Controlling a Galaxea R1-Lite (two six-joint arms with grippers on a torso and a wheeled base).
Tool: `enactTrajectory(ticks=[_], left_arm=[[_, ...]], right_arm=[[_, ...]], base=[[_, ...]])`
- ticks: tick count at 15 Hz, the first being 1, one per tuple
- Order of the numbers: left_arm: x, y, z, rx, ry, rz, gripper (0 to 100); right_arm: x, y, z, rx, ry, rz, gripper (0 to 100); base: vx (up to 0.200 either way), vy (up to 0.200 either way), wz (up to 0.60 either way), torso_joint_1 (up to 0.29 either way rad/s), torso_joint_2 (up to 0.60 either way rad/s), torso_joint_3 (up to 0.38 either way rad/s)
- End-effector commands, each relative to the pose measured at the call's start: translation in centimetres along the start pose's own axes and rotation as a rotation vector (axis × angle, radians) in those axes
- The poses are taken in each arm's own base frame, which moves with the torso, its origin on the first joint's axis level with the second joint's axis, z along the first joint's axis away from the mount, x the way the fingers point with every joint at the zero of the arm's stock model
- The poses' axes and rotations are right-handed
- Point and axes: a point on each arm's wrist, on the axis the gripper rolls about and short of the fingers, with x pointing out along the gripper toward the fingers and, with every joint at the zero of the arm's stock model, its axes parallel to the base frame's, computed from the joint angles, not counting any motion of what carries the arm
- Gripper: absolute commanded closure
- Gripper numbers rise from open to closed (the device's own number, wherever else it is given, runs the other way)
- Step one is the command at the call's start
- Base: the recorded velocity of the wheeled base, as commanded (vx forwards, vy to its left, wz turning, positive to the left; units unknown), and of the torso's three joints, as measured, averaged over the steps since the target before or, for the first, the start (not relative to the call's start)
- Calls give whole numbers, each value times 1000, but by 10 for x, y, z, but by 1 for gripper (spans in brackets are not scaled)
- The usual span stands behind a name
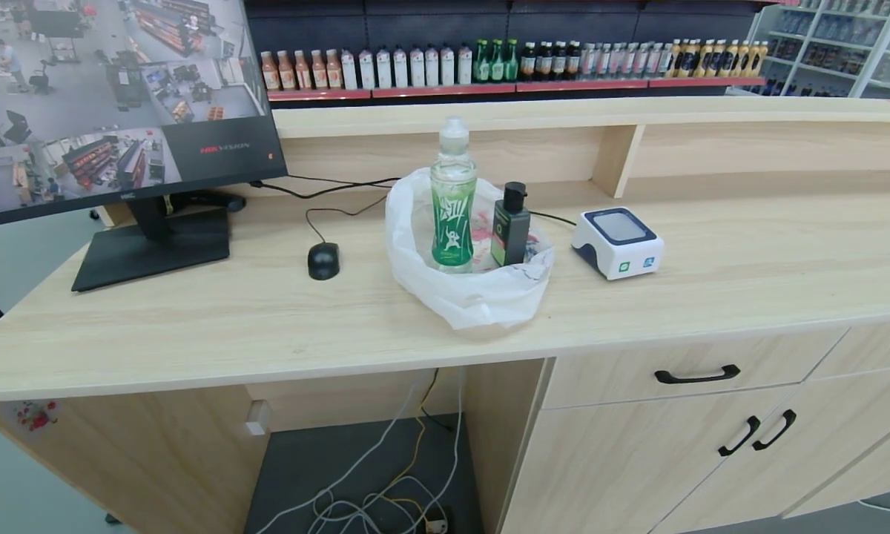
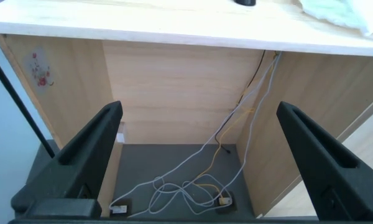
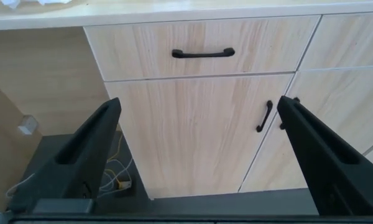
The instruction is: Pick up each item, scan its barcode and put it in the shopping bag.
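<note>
The task looks finished. The white shopping bag [image 1: 475, 300], on the counter above both hands, holds the green-labelled drink bottle [image 1: 453, 215] and the smaller dark pump bottle [image 1: 510, 230], both upright. The left gripper [image 2: 199, 109] and right gripper [image 3: 200, 102] hang below, fingers spread and empty. The bottle's white lettering is illegible.

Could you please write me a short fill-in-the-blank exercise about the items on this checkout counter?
The shopping bag holds ____ bottles.
The green bottle is ____ than the dark pump bottle beside it.
In the head view, the scanner stands to the bag's ____.
The left gripper and right gripper are both ____.
Missing words: two; taller; right; open.
</note>
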Motion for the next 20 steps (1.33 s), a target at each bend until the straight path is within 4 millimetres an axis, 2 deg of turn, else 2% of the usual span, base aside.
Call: enactTrajectory(ticks=[1,16,20], left_arm=[[0,0,0,-3,0,1,0],[0,0,0,-3,0,1,0],[0,0,0,-2,0,1,0]], right_arm=[[0,0,0,-1,2,3,0],[0,0,0,-3,4,3,0],[0,0,0,-1,4,1,0]], base=[[0,-200,0,17,12,2],[0,-200,0,4,5,2],[0,-150,450,3,-1,1]])
